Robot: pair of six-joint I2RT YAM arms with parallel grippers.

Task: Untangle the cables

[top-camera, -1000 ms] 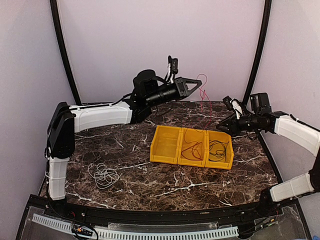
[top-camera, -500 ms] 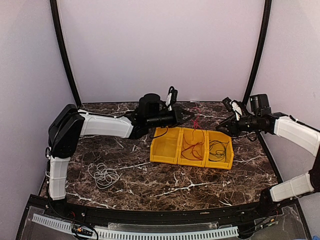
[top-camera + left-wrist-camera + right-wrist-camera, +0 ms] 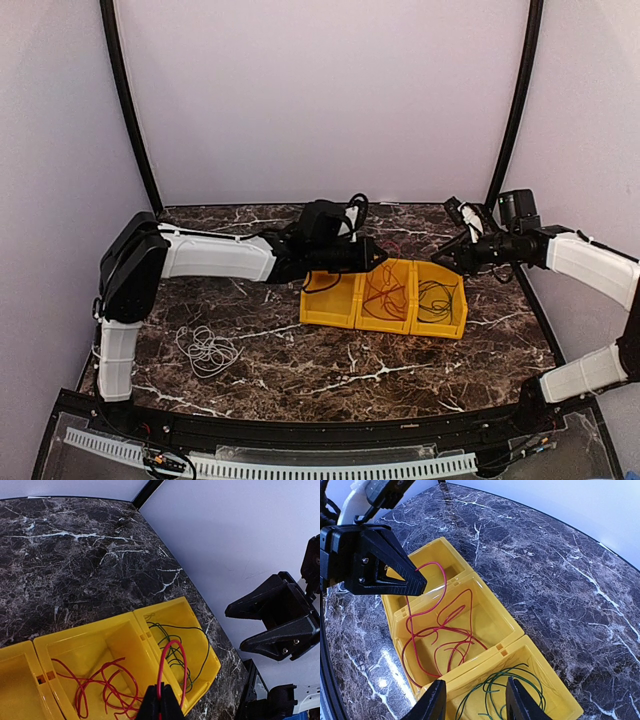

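A red cable (image 3: 385, 290) lies looped in the middle compartment of a yellow bin row (image 3: 325, 322). My left gripper (image 3: 375, 257) hangs low over that compartment, shut on one raised loop of the red cable (image 3: 172, 641), which arches over the divider. In the right wrist view the same red cable (image 3: 445, 630) rises to the left gripper (image 3: 417, 585). A dark, greenish-black cable (image 3: 437, 297) (image 3: 490, 686) fills the right compartment. My right gripper (image 3: 475, 695) hovers above it, open and holding nothing. A white cable (image 3: 207, 350) lies bundled on the table, front left.
The left compartment of the yellow bin row (image 3: 490, 656) holds no cable. The dark marble table (image 3: 400, 370) ends at the pale back wall (image 3: 320, 100), and black frame posts (image 3: 128, 110) stand at both back corners.
My left arm has come down from high near the back wall to the middle compartment. It still grips the red cable, most of which now lies in the bin. The right arm barely moved.
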